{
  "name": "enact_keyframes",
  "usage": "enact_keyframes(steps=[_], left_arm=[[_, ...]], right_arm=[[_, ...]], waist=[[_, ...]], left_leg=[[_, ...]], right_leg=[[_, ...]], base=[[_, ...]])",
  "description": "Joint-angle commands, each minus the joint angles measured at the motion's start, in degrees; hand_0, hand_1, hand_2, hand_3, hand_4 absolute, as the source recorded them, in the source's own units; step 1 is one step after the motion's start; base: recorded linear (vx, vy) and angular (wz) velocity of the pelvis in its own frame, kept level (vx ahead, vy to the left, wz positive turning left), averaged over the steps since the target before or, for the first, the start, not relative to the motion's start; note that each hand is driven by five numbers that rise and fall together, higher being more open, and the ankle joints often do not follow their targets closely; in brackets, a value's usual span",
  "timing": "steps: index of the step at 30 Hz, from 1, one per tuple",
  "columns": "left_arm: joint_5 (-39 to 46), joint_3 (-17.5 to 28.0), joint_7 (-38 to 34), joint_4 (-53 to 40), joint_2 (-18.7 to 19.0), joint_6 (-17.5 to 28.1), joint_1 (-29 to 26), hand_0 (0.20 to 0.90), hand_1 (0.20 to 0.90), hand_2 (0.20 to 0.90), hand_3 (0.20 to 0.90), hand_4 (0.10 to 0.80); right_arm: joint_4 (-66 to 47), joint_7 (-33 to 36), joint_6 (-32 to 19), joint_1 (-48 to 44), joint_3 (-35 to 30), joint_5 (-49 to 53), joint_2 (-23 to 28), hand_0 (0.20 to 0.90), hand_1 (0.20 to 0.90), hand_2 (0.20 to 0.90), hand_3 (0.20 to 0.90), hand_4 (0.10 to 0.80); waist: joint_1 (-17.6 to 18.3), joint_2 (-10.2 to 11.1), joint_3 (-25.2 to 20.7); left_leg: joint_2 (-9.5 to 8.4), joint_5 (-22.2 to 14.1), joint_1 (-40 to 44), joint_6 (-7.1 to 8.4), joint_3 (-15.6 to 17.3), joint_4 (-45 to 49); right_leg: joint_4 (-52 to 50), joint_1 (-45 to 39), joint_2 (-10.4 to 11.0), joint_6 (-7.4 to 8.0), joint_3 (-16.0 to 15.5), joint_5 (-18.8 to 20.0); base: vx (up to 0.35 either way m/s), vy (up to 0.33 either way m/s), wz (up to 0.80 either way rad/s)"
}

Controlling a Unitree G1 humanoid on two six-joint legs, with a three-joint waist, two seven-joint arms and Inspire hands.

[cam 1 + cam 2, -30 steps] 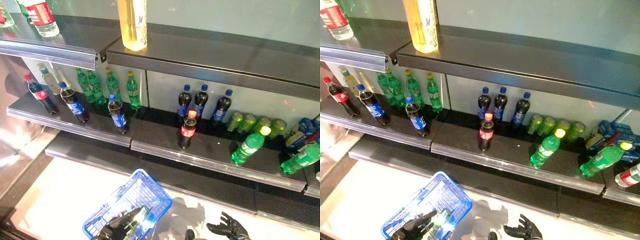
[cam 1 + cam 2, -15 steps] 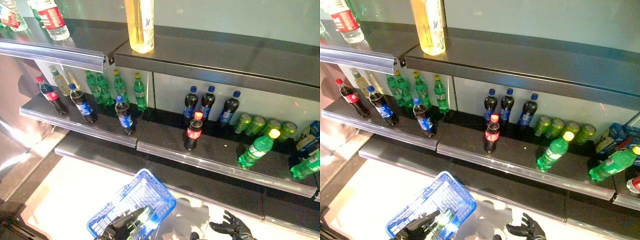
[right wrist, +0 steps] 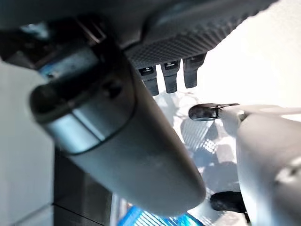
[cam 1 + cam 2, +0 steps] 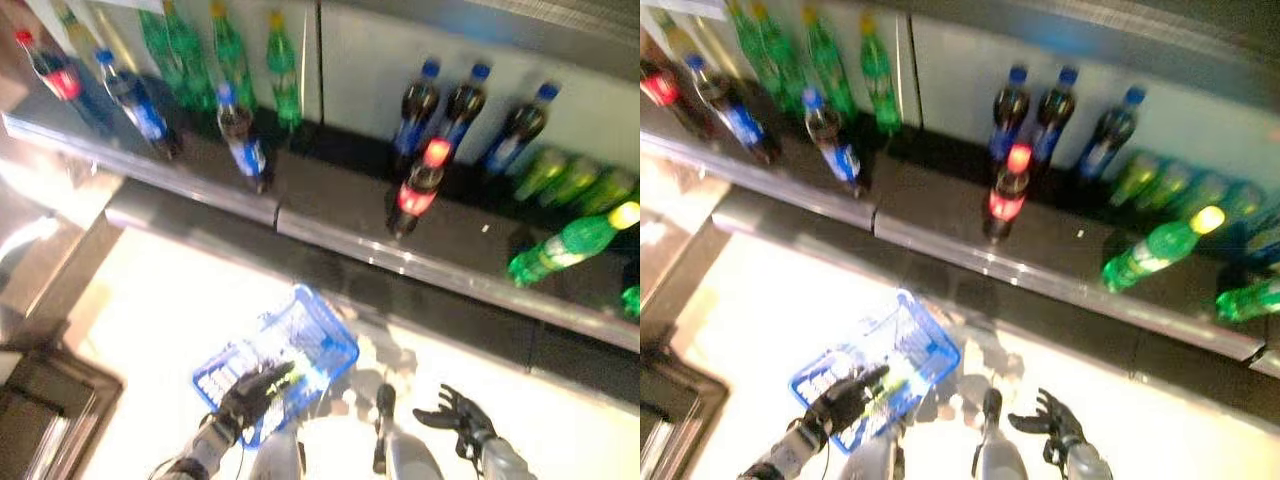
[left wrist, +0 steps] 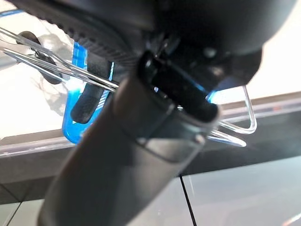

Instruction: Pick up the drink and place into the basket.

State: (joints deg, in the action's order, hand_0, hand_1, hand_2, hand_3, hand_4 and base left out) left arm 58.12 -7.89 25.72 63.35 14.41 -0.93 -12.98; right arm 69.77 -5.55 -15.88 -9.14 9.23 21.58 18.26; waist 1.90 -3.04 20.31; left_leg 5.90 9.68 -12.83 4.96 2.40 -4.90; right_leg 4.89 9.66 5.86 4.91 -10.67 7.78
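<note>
Blue wire basket [image 4: 275, 360] is carried low by the clasped left hand [image 4: 250, 390] as receptacle; right hand [image 4: 455, 415] splayed, empty, drinks left on the shelf [image 4: 330, 205].

Basket [image 4: 300, 345]: contents blurred, partly hidden under my left hand [image 4: 250, 390]. Green bottles [image 4: 215, 45] at 11 o'clock: tops mostly in view. Bottle labels unreadable.

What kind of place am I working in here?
Most likely a shop's drinks aisle, or a mock-up of one: a long dark shelf lined with cola bottles and green soda bottles, and a blue shopping basket held by the left hand.
</note>
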Motion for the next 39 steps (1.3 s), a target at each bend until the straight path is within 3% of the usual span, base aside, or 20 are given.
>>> enact_keyframes(steps=[1, 7, 12, 22, 31, 39], left_arm=[[4.1, -0.9, 4.6, -2.1, 1.5, 1.8, -2.6, 0.3, 0.3, 0.3, 0.2, 0.1], [5.1, -2.0, 5.1, -1.3, 1.9, 2.6, -4.2, 0.3, 0.3, 0.3, 0.2, 0.1], [5.6, -2.7, 3.6, -3.8, 2.1, 3.0, -3.9, 0.3, 0.3, 0.3, 0.2, 0.1], [6.9, -2.6, 0.4, -9.7, 3.8, 3.3, -0.6, 0.3, 0.3, 0.3, 0.2, 0.1], [8.0, -2.2, 1.0, -10.6, 4.1, 4.2, 0.9, 0.3, 0.3, 0.3, 0.2, 0.1], [8.3, -1.8, 1.4, -10.8, 3.1, 5.3, 2.3, 0.3, 0.3, 0.3, 0.2, 0.1]], right_arm=[[-2.9, 1.5, -5.1, -2.8, 2.3, 2.7, 3.1, 0.9, 0.9, 0.9, 0.9, 0.8], [-6.5, 3.4, -11.2, -4.8, 5.3, -1.4, 4.5, 0.9, 0.9, 0.9, 0.9, 0.8], [-15.9, 6.4, -14.1, -5.6, 8.0, -2.5, 5.0, 0.9, 0.9, 0.9, 0.9, 0.8], [-42.9, 12.6, -13.7, -4.4, 10.1, -9.1, 8.5, 0.9, 0.9, 0.9, 0.9, 0.8], [-53.9, 17.2, -15.8, -3.5, 9.0, -13.2, 13.1, 0.9, 0.9, 0.9, 0.9, 0.8], [-59.7, 23.8, -19.6, -2.2, 4.9, -11.6, 13.8, 0.9, 0.9, 0.9, 0.9, 0.8]], waist=[[-1.3, 1.9, 2.0], [-1.4, 2.5, 3.5], [-1.8, 3.2, 3.8], [-1.6, 4.5, 4.2], [-1.1, 4.5, 4.5], [-0.3, 4.2, 5.1]], left_leg=[[-3.07, -5.2, -0.3, -1.53, 2.0, 4.0], [-3.53, -8.8, -6.1, -1.53, 1.2, 16.3], [-3.38, -10.9, -8.5, -2.08, 0.8, 21.0], [-3.84, -10.9, -8.3, -2.76, -0.3, 20.1], [-3.6, -11.0, -7.8, -2.8, 0.4, 19.8], [-3.09, -11.3, -7.6, -2.51, 1.6, 20.3]], right_leg=[[-8.0, 5.4, 1.1, 0.95, 3.0, -3.5], [-16.0, 9.2, 3.1, 0.28, 1.6, -6.4], [-20.0, 11.5, 3.8, 0.34, 1.6, -7.8], [-19.5, 11.5, 2.1, 0.68, 3.4, -8.0], [-18.2, 10.0, 2.1, 1.06, 3.8, -8.2], [-17.6, 8.7, 2.2, 0.9, 4.4, -8.5]], base=[[-0.232, -0.043, 0.17], [-0.102, -0.033, 0.05], [-0.024, -0.046, 0.05], [0.0, -0.042, 0.07], [0.001, 0.0, 0.0], [-0.01, 0.023, -0.03]])
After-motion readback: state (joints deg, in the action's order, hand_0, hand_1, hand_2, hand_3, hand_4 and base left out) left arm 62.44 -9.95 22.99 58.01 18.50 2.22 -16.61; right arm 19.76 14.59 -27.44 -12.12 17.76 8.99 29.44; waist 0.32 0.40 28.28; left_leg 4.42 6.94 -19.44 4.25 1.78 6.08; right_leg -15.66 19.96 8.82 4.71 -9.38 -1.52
